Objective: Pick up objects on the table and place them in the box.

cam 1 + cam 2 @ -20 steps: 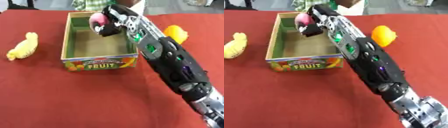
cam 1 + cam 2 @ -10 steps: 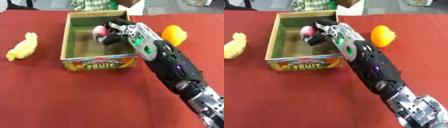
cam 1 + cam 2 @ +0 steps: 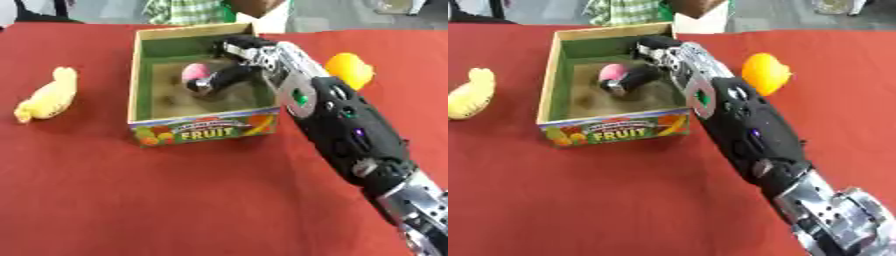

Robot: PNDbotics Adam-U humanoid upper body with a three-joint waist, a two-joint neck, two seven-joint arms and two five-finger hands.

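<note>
Pink object: small, rounded, lying low inside the box, near its middle, on or just above the sandy-brown floor. Right hand: reaches in over the box's right wall, dark fingers spread open, only the lower one at the pink object. Step in hand, by judgement: delivery of this item into the box, at or close to release. Next move calls for lifting the hand clear above the right wall without dragging the item out, then turning to an item outside. Remaining on the red table: yellow toy near the left edge; orange fruit just beside the arm, right of the box. Left hand: not shown.
</note>
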